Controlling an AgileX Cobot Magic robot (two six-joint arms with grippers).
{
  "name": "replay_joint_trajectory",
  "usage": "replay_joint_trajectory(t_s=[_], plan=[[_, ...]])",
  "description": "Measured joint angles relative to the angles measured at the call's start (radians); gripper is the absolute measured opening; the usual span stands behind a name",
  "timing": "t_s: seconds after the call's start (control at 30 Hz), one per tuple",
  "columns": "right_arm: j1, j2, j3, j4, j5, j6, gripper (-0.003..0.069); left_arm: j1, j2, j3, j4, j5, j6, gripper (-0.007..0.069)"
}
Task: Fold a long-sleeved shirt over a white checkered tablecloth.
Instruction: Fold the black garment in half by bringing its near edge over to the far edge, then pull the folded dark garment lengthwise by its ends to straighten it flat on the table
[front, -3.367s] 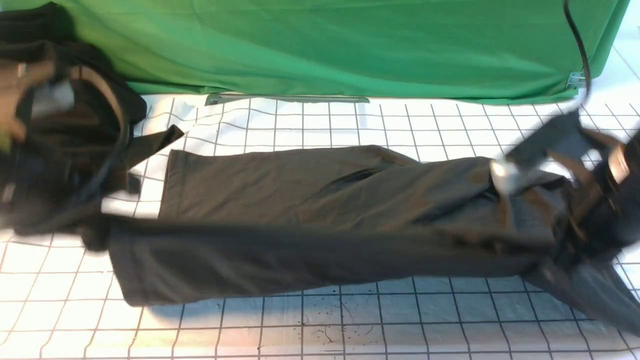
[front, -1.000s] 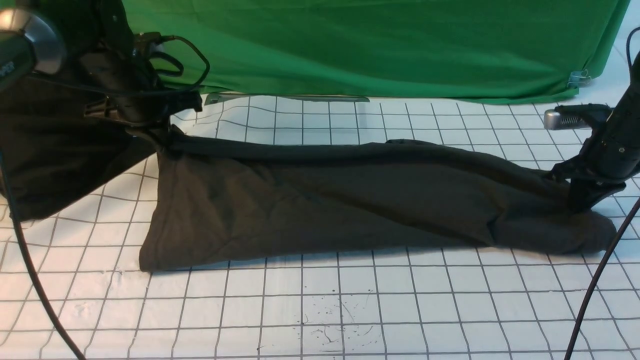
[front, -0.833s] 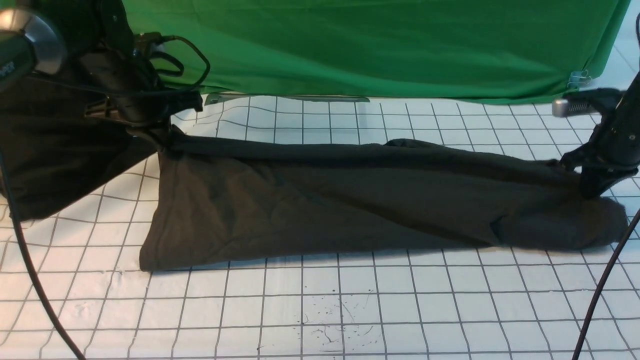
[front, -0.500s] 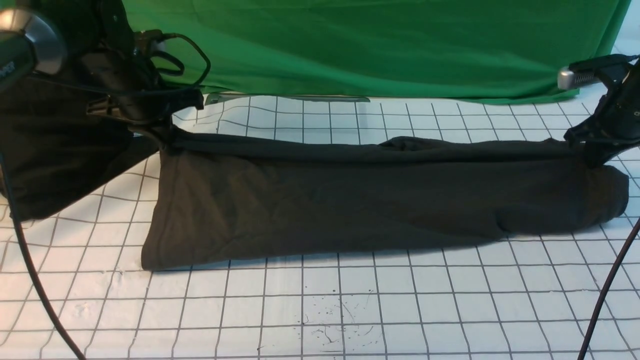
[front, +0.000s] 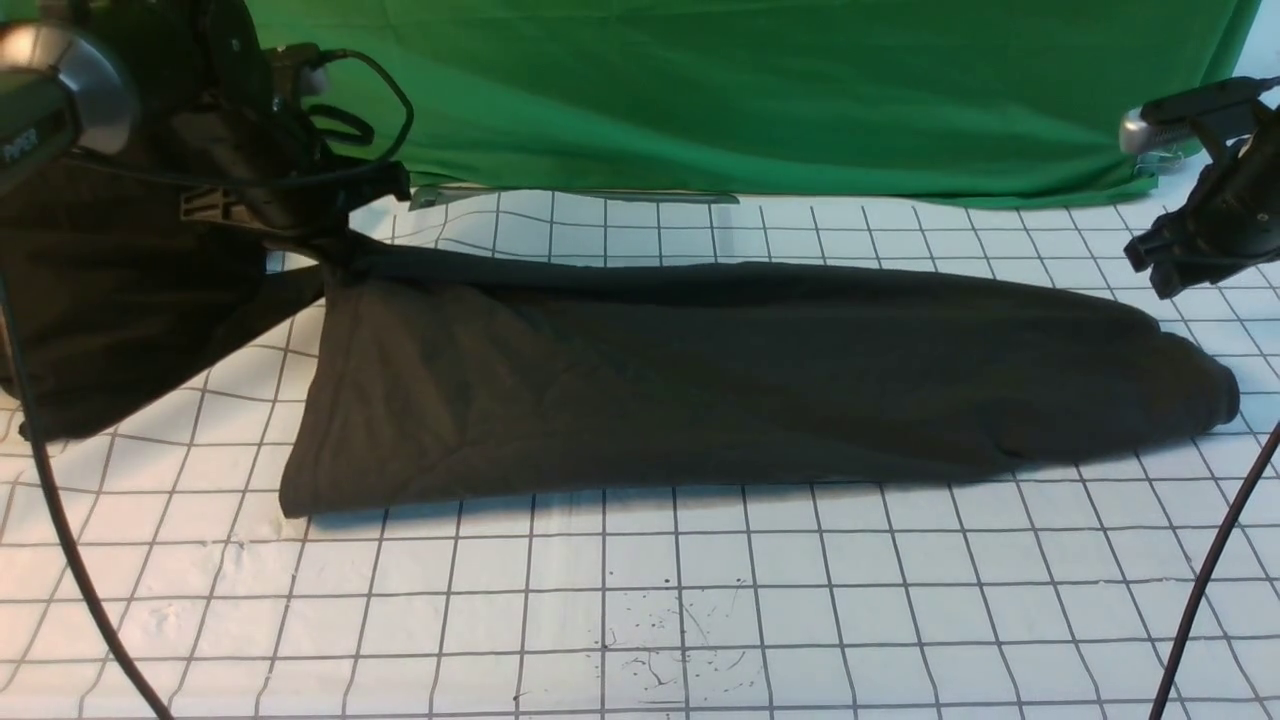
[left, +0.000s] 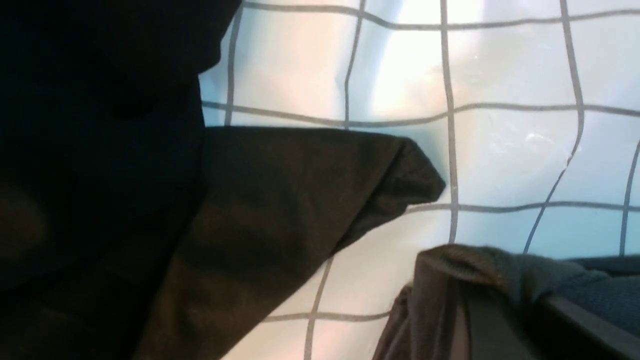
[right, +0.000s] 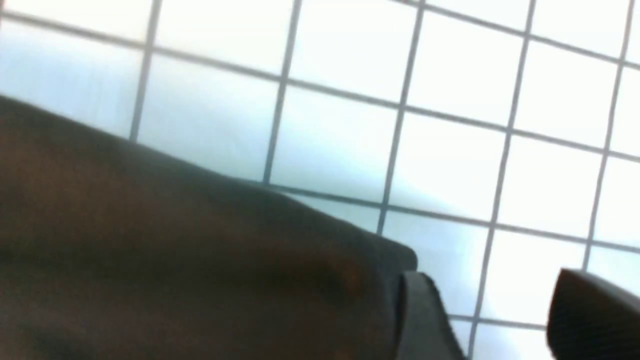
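Note:
The long-sleeved shirt (front: 700, 380) lies as a long dark band across the white checkered tablecloth (front: 700, 620). Its far left corner is lifted off the cloth, pinched in my left gripper (front: 330, 248), which is shut on it. In the left wrist view the shirt's hem (left: 465, 262) drapes over that gripper (left: 505, 290). My right gripper (front: 1168, 268) hangs above and behind the shirt's right end, apart from it. In the right wrist view it (right: 505, 320) is open, with bare tablecloth (right: 450, 165) between the fingers and the shirt's edge (right: 200, 250) beside one finger.
A blacker garment (front: 110, 320) hangs at the far left under the left arm. A green cloth (front: 700, 100) covers the back. Cables trail down at the left (front: 60, 540) and the right (front: 1210, 570). Black specks (front: 660, 650) mark the tablecloth's front.
My right gripper carried the shirt's right end down and back, then opened and let it go. That end now lies flat. The left gripper stays on its corner, now lower.

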Motion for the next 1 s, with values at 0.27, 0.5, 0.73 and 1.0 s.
replay_joint_trajectory(t_s=[0.27, 0.5, 0.73, 1.0], plan=[[0.02, 0.003, -0.091, -0.001, 0.188, 0.021, 0.0302, 0.001, 0.002, -0.039, 0.144, 0.017, -0.038, 0.0358], [0.031, -0.106, -0.08, 0.005, 0.313, 0.079, 0.0116, -0.006, -0.004, -0.222, 0.037, 0.341, 0.088, 0.0387], [-0.071, -0.171, 0.133, 0.094, 0.328, 0.113, 0.0235, -0.117, -0.101, 0.014, -0.039, 0.363, 0.187, 0.0013], [-0.105, -0.101, 0.182, 0.168, 0.267, 0.064, 0.0568, -0.206, -0.142, 0.383, -0.052, 0.089, 0.173, -0.0003]])
